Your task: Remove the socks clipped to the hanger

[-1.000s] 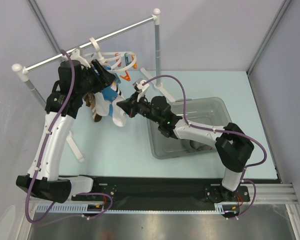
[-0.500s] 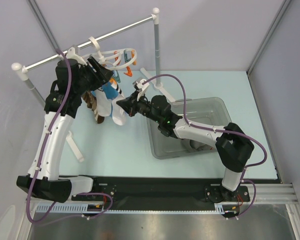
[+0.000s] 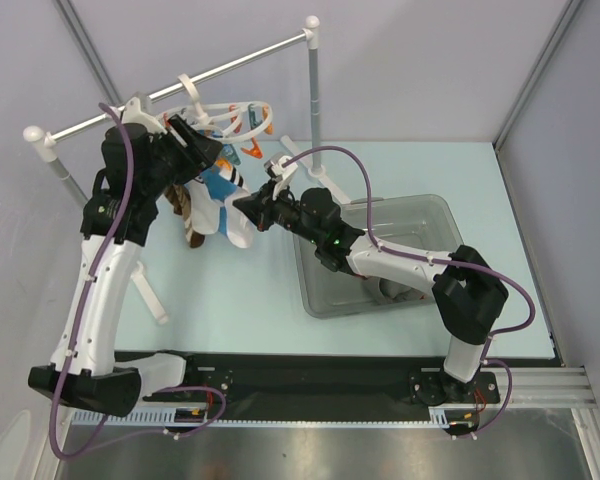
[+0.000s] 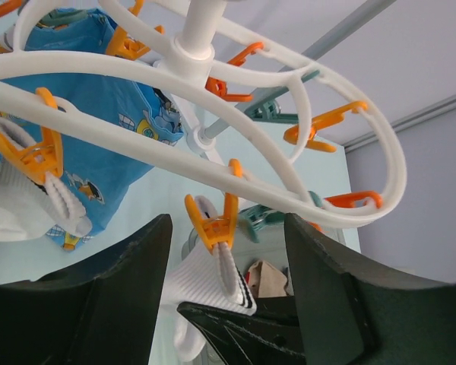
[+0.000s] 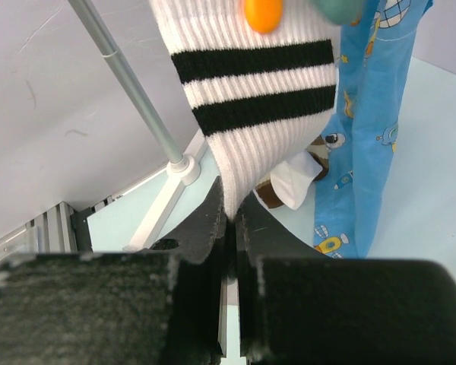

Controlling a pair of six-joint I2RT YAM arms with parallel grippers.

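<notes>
A long rail [image 3: 180, 85] holds up the white hanger [image 3: 235, 115], and a blue cloth [image 3: 220, 185] and socks [image 3: 195, 215] hang from its clips. The right claw [image 5: 232, 220] is shut tight on the middle of a white sock [image 5: 251, 99] with black stripes. The left claw [image 4: 226, 220] is wide open and holds nothing, with one finger on each side of the orange clip [image 4: 210, 228] that pinches the top of that sock.

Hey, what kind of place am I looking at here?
Probably a robot test cell staged as a laundry corner: plain panel walls around a pale table, a clip hanger with socks on a rail, a grey bin.
</notes>
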